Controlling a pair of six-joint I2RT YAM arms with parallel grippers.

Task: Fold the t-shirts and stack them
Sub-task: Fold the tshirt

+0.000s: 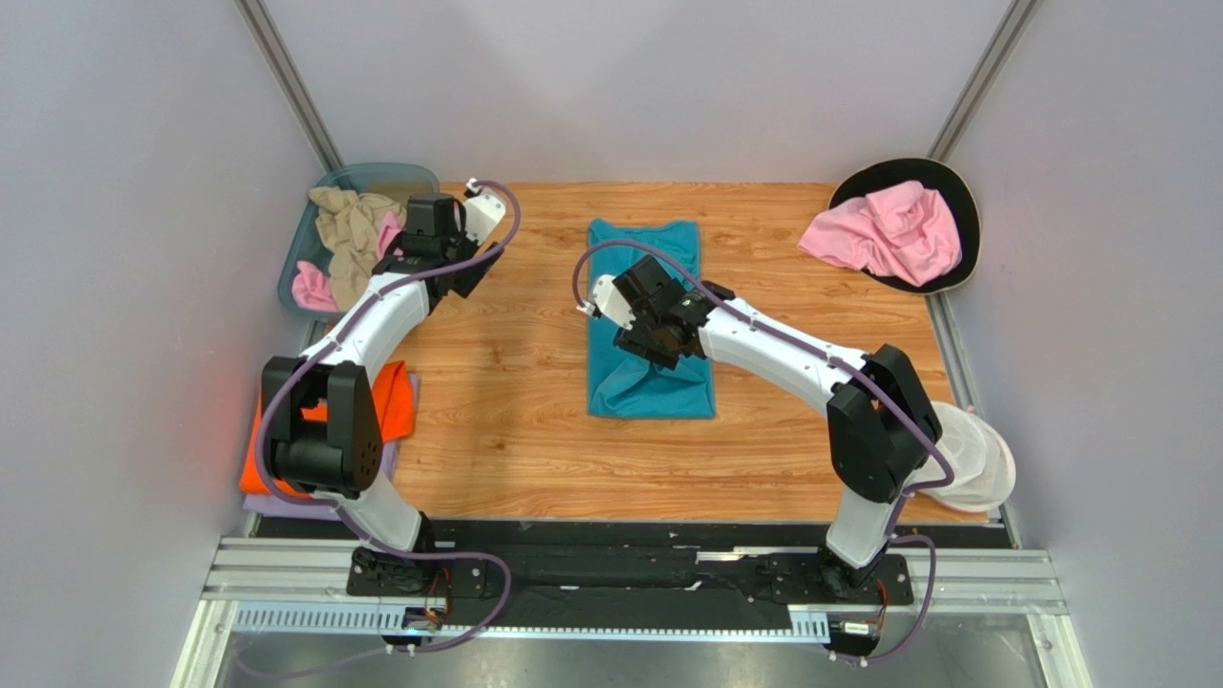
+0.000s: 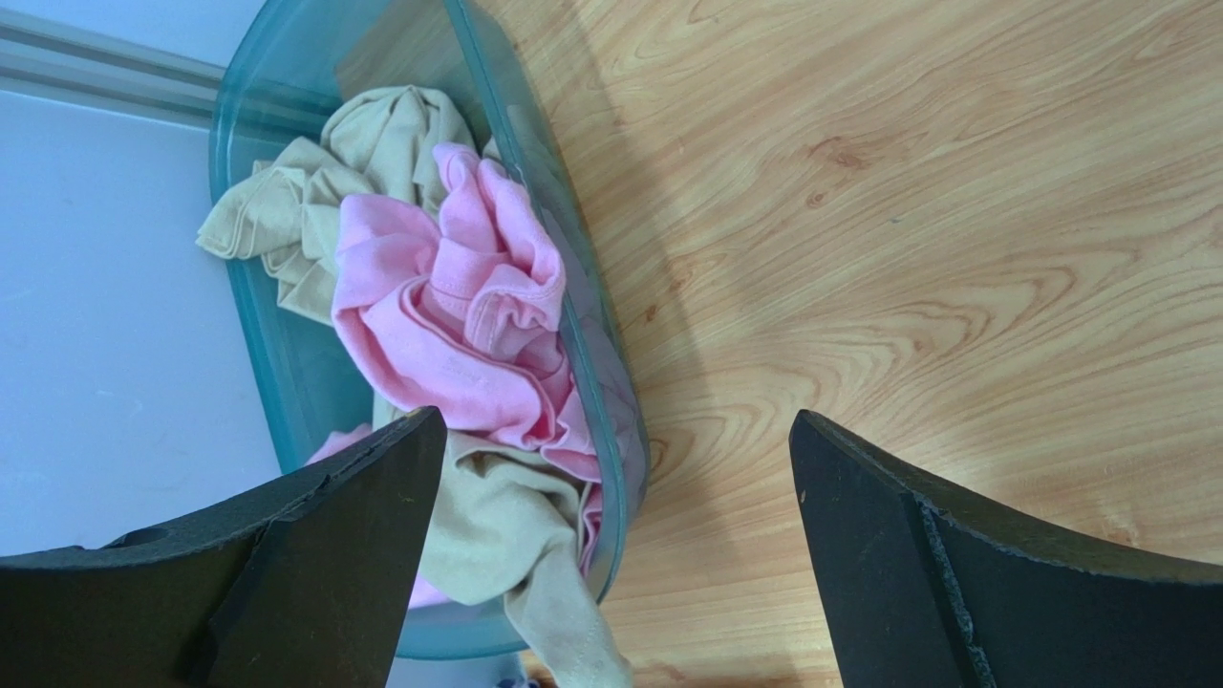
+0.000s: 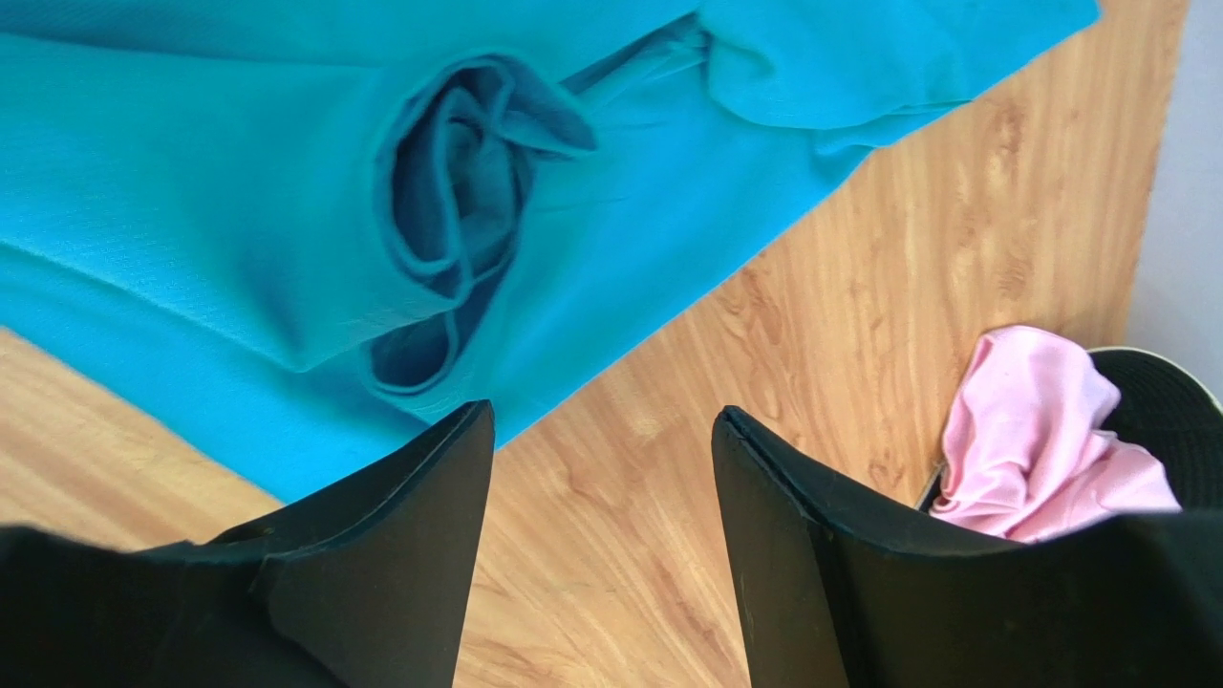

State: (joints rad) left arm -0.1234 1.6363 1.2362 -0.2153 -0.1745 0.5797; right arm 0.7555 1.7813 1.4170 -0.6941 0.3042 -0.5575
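A teal t-shirt [image 1: 649,380] lies folded into a long strip in the middle of the table, and its collar [image 3: 445,215] shows in the right wrist view. My right gripper [image 3: 603,413] hovers open over that shirt's edge [image 1: 663,333], with only bare wood between its fingers. My left gripper [image 2: 615,419] is wide open above the rim of a teal bin [image 2: 620,430] at the back left [image 1: 419,237]. Crumpled in the bin are a pink t-shirt [image 2: 460,316] and a beige one [image 2: 495,523]. An orange t-shirt [image 1: 395,402] rests on a lavender one [image 1: 266,502] at the left edge.
Another pink t-shirt [image 1: 883,232] sits crumpled in a black round basket [image 1: 965,215] at the back right corner. A white cap lies by the right arm's base. Grey walls close in the table on three sides.
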